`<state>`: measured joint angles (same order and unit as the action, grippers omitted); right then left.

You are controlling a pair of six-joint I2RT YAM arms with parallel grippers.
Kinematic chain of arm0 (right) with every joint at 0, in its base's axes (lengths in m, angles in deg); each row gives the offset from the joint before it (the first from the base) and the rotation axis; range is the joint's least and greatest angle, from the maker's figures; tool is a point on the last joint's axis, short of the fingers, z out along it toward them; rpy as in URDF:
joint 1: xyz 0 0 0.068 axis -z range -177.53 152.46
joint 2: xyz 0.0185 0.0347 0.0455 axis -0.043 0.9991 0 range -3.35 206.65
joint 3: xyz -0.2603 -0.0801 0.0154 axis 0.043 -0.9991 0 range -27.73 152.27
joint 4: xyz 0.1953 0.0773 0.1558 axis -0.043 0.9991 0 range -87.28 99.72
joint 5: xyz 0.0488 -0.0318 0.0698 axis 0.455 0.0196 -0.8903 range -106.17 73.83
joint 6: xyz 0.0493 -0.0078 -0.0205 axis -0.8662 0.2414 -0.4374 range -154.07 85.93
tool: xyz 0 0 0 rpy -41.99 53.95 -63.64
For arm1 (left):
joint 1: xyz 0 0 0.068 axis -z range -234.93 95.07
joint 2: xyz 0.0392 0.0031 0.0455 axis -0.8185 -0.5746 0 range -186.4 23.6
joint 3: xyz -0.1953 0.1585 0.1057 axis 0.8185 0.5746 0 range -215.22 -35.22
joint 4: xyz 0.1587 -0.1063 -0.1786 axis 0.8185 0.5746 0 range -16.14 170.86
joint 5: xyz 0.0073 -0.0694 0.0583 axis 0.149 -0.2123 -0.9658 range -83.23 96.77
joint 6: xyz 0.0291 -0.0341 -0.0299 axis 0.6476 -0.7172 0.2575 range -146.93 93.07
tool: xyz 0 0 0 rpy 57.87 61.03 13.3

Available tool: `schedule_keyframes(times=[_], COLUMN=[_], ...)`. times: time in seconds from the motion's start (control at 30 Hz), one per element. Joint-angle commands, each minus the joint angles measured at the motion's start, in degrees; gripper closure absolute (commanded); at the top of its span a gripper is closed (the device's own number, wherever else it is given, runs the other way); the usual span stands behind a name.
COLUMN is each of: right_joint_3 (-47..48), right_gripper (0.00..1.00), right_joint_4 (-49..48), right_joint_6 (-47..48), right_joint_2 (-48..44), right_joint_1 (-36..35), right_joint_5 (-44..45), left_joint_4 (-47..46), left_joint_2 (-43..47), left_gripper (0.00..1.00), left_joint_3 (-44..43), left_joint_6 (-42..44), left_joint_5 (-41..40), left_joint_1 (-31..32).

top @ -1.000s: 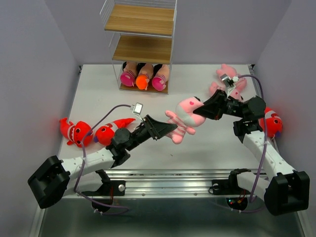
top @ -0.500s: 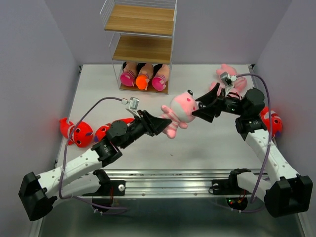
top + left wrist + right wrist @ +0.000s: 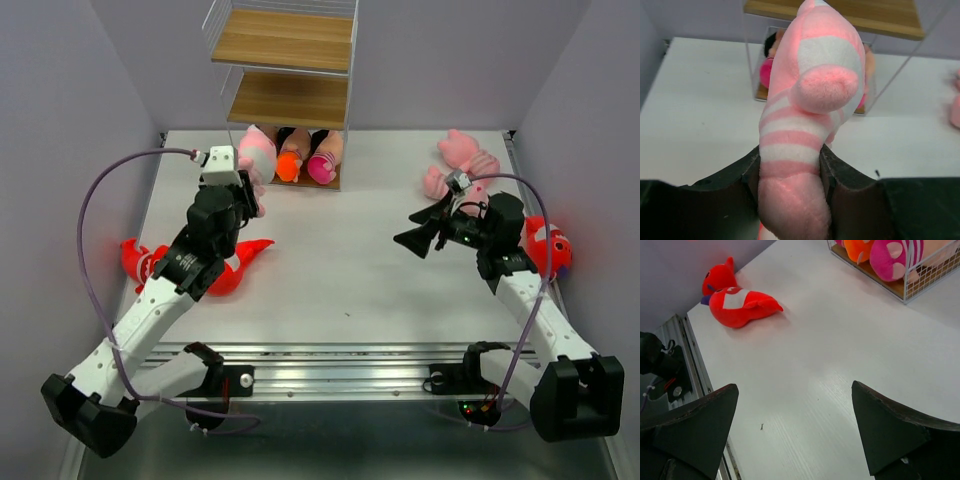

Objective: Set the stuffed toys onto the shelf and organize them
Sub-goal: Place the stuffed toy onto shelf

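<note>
Left gripper (image 3: 790, 167), clamped on a pink toy (image 3: 812, 90), should clear the dolls (image 3: 321, 166) and set it squarely on the shelf's (image 3: 288, 100) middle board.

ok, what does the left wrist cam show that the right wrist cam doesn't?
Left wrist only: the pink striped toy clamped in the left pincer, and an upper wooden board of the rack.
Right wrist only: the right pincer, open and empty, and red sharks lying on the table near the wall.
Both: the bottom tier of the shelf with dolls in it, and the white table.
</note>
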<state>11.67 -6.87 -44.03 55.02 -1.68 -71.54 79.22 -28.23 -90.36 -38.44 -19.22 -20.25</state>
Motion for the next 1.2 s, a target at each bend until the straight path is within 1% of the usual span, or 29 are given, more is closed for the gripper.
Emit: schedule_keyframes(times=[0.0,0.03,0.07,0.17,0.2,0.33,0.43,0.57,1.0,1.17], right_joint_3=[-0.7,-1.0,-1.3,-1.4,-1.3,-1.6,-1.5,-1.4,-1.5,-1.4], right_gripper=[0.0,0.0,0.0,0.0,0.0,0.0,0.0,0.0,0.0,0.0], right_joint_4=[-0.2,-0.2,-0.2,-0.1,-0.2,-0.1,0.0,0.1,0.1,0.2], right_joint_6=[5.2,5.1,5.2,5.3,5.3,5.4,5.3,5.3,5.3,5.4], right_joint_2=[-1.2,-1.5,-2.1,-2.7,-2.9,-3.6,-3.6,-3.4,-2.9,-2.5], right_joint_1=[0.8,0.8,0.8,0.8,0.8,0.8,1.3,1.3,1.3,1.3], right_joint_5=[-0.1,-0.3,-0.3,-0.3,-0.2,-0.3,-0.4,-0.4,-1.0,-1.0], left_joint_4=[-4.5,-5.6,-7.7,-13.0,-13.6,-15.5,-16.5,-15.9,-16.3,-17.8], left_joint_2=[-3.4,-5.2,-6.2,-10.8,-13.4,-19.1,-22.2,-26.8,-40.8,-44.8], left_gripper=[1.0,1.0,1.0,1.0,1.0,1.0,1.0,1.0,1.0,1.0], left_joint_3=[-5.0,-5.4,-6.6,-9.9,-10.9,-16.0,-19.3,-24.0,-37.8,-40.2], left_joint_6=[14.2,16.1,16.7,18.0,18.0,17.1,16.3,16.3,14.7,13.3], left_joint_5=[-1.4,0.0,2.7,7.5,8.7,14.5,19.0,21.1,23.0,23.6], left_joint_1=[-7.1,-8.7,-11.7,-16.6,-17.8,-21.7,-23.2,-24.0,-26.2,-26.7])
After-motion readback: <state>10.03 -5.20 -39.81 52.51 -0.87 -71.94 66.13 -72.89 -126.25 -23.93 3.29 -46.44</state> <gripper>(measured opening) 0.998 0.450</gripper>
